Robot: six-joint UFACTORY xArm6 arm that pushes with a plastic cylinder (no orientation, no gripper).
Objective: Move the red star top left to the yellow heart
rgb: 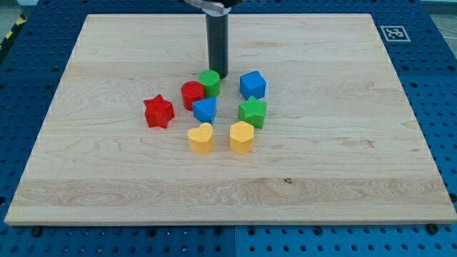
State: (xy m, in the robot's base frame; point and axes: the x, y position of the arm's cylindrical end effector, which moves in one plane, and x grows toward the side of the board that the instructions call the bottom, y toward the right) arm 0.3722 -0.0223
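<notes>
The red star [158, 112] lies on the wooden board [343, 164], left of the block cluster. The yellow heart [201, 138] sits below and to the right of it, a small gap apart. My tip [218, 76] stands at the top of the cluster, just above the green cylinder [210, 82] and close to touching it. It is well up and to the right of the red star.
A red cylinder [191, 94] touches the green cylinder. A blue block [205, 109] sits below them. A blue cube [252, 84], a green star [253, 111] and a yellow hexagon block [242, 136] stand on the cluster's right. A marker tag [395, 33] is at the top right corner.
</notes>
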